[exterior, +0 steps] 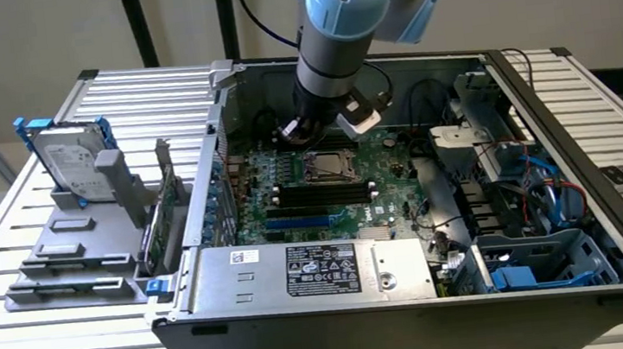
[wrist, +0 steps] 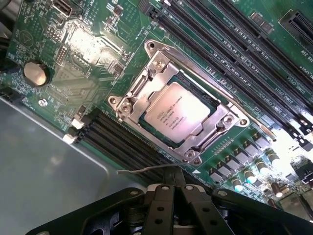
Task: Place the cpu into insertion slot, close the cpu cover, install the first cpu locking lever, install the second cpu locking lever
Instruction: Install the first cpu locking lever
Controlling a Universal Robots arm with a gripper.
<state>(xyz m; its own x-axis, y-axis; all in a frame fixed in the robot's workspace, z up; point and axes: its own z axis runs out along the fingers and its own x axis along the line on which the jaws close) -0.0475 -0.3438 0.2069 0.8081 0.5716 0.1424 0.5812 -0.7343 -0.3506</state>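
One cpu (wrist: 177,113) seated on board (wrist: 93,83), cover (wrist: 155,68) lying closed around it. End effector (wrist: 173,172) pinched shut, seemingly empty, tips touching or just beside thin rod (wrist: 139,169), likely lever. Risk: slipping off springy rod, letting it snap back; scraping board from pressing too low.

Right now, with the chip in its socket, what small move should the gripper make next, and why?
Probably ease the shut gripper down onto the thin silver rod at its tip. The small square silvery-grey cpu sits framed by the thin silver metal cpu cover, which seems to lie flat, so latching seems what is left. Whether that rod is a locking lever, I cannot tell.
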